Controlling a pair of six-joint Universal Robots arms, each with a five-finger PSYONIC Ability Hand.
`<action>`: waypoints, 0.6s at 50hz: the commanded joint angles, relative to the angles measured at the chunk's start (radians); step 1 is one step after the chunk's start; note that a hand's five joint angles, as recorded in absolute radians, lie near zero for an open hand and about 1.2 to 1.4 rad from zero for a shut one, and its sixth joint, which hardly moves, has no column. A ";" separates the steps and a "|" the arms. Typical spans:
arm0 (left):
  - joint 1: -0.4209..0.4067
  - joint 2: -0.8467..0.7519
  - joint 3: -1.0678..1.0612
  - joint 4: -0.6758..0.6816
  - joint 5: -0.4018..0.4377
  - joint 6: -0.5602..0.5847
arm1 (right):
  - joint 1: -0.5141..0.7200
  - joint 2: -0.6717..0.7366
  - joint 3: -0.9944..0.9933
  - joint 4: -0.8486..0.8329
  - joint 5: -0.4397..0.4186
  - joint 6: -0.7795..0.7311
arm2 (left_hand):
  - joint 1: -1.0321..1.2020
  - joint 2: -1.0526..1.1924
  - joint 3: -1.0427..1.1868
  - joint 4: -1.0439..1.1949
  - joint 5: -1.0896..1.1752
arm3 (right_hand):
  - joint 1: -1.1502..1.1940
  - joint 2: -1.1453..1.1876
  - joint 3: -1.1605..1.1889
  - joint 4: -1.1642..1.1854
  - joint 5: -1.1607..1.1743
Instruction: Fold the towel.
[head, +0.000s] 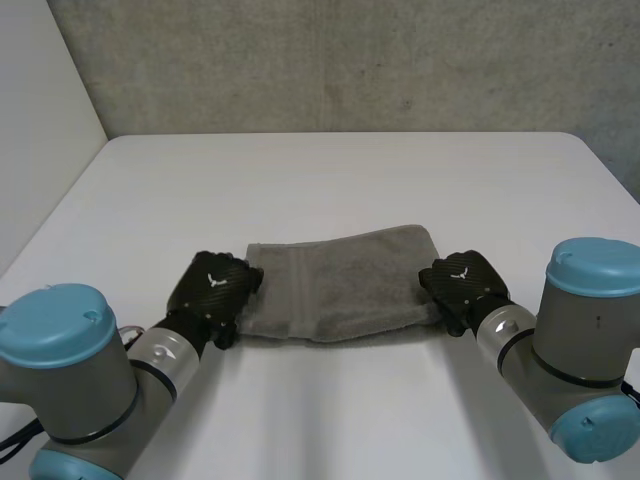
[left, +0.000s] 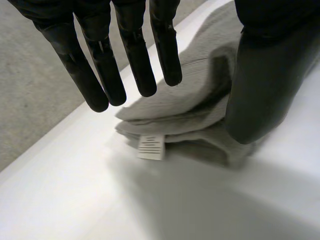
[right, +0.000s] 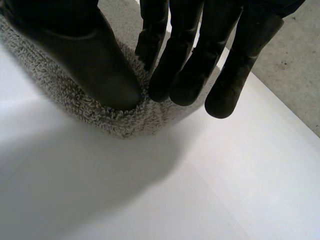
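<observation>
A: Head view first. We log the towel (head: 340, 285) just below the centre of the frame: grey terry, lying flat on the white table (head: 330, 170), its long side running left to right. A grey wall (head: 350, 60) fills the top of the frame.

B: Agreed. We put the left hand (head: 215, 285) at the towel's left short edge, lower left of centre, and the right hand (head: 462, 280) at its right short edge, lower right of centre. Each hand overlaps its end of the cloth.

A: Left wrist view. We see the left hand's fingers (left: 135, 55) straight and spread, held above the towel (left: 185, 107) with a clear gap under their tips. The thumb (left: 260, 90) comes down onto the cloth near the edge. Nothing is pinched, so we call that hand open.

B: We also note stacked layers at that edge, and a small white label (left: 150, 146) sticking out from between them onto the table.

A: Right wrist view. The right hand's thumb (right: 95, 60) and fingers (right: 185, 55) close toward each other, with a ridge of towel (right: 125, 120) bunched between their tips.

B: So we record a pinch on the towel's edge. The outermost finger hangs past the cloth, over bare table (right: 225, 190).
</observation>
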 joint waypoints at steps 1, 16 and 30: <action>0.009 0.070 0.000 0.001 -0.022 -0.010 | -0.048 -0.017 0.018 0.046 -0.001 -0.071 | -0.146 -0.153 -0.142 -0.150 -0.305 | 0.241 0.072 0.078 0.067 0.098; 0.018 0.163 0.072 0.001 -0.026 -0.120 | 0.064 -0.157 -0.162 0.122 -0.024 -0.136 | -0.287 -0.294 -0.283 -0.291 -0.447 | 0.241 0.072 0.078 0.067 0.098; 0.035 0.158 0.151 -0.018 -0.022 -0.387 | 0.496 0.089 -0.305 0.117 -0.134 -0.119 | -0.287 -0.294 -0.283 -0.291 -0.447 | -0.163 -0.332 -0.326 -0.337 -0.306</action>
